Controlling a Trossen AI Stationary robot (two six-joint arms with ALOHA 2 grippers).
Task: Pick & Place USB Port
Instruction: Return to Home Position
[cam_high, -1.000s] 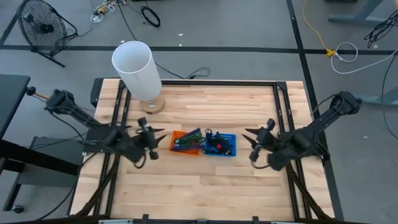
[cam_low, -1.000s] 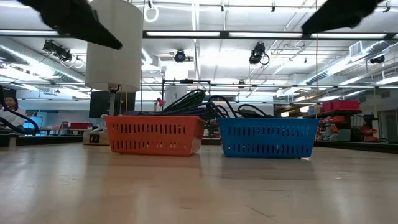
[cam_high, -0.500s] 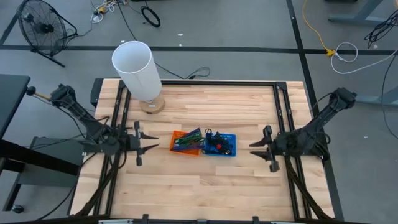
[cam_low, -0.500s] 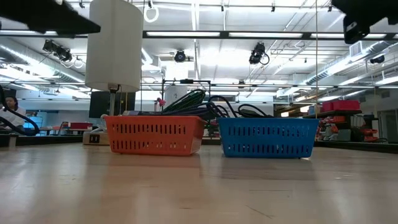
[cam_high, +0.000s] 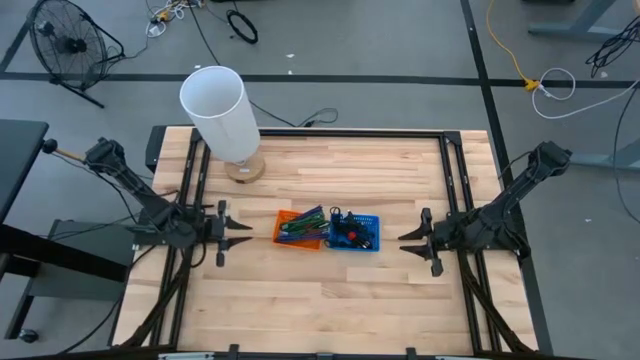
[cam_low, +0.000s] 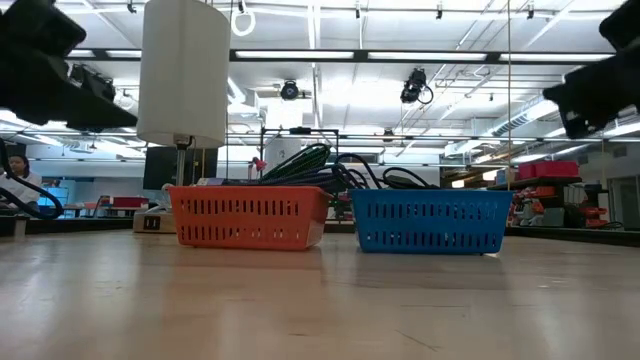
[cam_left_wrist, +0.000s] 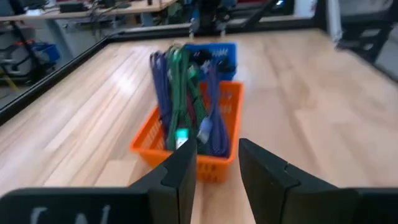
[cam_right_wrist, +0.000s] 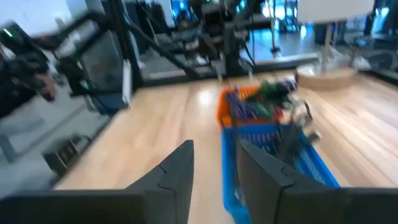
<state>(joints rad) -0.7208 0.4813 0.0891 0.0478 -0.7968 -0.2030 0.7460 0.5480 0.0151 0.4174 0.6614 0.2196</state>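
An orange basket (cam_high: 299, 228) of purple and green cables stands at the table's middle, and a blue basket (cam_high: 356, 232) of dark cables touches its right side. The orange basket (cam_left_wrist: 186, 140) shows a light USB plug (cam_left_wrist: 181, 138) among its cables. My left gripper (cam_high: 245, 233) hovers open just left of the orange basket, pointing at it. My right gripper (cam_high: 403, 240) hovers open right of the blue basket (cam_right_wrist: 273, 155), also pointing at it. Both grippers are empty. In the wrist views, my left gripper (cam_left_wrist: 217, 149) and my right gripper (cam_right_wrist: 216, 149) each show a gap between the fingers.
A tall white cylinder lamp (cam_high: 217, 108) on a round wooden base stands at the far left of the table. Bare wood lies on the near side of the baskets (cam_high: 320, 300). A black frame runs along the table's edges (cam_high: 330, 132). A person (cam_low: 15, 180) sits far behind.
Both arms have drawn back a little from the baskets, the left toward the table's left edge and the right toward the right edge. In the low view both have come down from the top edge. The grippers have turned level. The baskets have not moved.
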